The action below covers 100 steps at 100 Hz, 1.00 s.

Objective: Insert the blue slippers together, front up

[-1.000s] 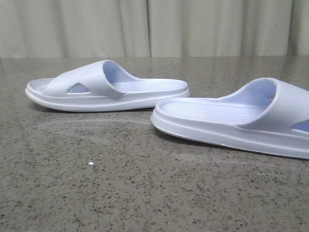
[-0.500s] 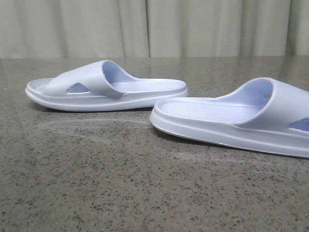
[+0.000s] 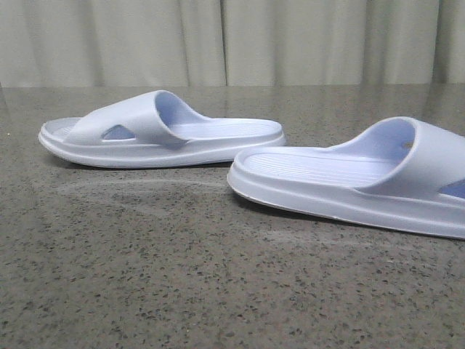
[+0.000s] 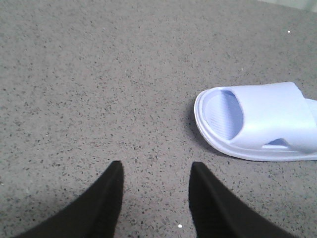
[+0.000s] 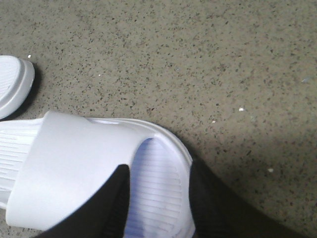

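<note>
The left gripper (image 4: 154,171) hovered open and empty beside one slipper (image 4: 257,121) — the right gripper (image 5: 157,171) straddled the other slipper's (image 3: 349,182) toe, grip uncertain.

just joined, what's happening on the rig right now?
Two blue slippers lie soles-down and apart on the speckled table, not yet nested: the left slipper farther back, the right slipper nearer. The right gripper hangs with jaws open over the toe end of the right slipper, not visibly clamping it. The left gripper is open over bare table, beside the left slipper's toe end. Neither slipper is lifted.
</note>
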Each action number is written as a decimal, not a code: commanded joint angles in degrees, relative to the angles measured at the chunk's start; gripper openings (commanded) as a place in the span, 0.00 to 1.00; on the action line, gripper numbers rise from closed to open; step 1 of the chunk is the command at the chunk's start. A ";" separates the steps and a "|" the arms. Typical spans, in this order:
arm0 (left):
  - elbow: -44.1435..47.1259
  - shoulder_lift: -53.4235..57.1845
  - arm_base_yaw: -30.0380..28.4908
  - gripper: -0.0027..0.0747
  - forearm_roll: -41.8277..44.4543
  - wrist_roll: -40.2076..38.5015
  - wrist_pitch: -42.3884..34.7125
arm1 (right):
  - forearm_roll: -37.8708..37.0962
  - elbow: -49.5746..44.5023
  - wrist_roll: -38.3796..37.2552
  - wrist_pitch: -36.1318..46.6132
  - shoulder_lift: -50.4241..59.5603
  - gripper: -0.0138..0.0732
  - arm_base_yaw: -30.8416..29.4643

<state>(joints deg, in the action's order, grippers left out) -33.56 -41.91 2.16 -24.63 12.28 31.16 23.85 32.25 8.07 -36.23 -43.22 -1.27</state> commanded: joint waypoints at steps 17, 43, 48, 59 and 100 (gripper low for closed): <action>-2.23 -2.74 0.57 0.50 -3.97 1.55 -3.97 | -0.14 2.14 0.43 0.19 -2.71 0.48 -0.47; -2.36 -2.74 0.57 0.50 -3.97 1.90 -4.06 | -0.57 2.14 1.04 -0.61 -7.06 0.48 -3.83; -2.36 -2.74 0.57 0.50 -4.09 1.90 -4.06 | -0.57 2.14 1.41 -1.46 -7.69 0.48 -4.30; -2.36 -2.74 0.57 0.50 -4.06 1.90 -4.06 | -0.16 2.14 2.83 -2.94 -8.56 0.48 -4.82; -2.36 -2.74 0.65 0.50 -4.22 2.16 -4.09 | 6.52 2.14 9.46 -5.23 -12.38 0.48 -4.82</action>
<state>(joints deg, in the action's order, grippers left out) -33.79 -44.71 2.28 -27.16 14.15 30.69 28.36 32.50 15.89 -42.87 -54.93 -5.63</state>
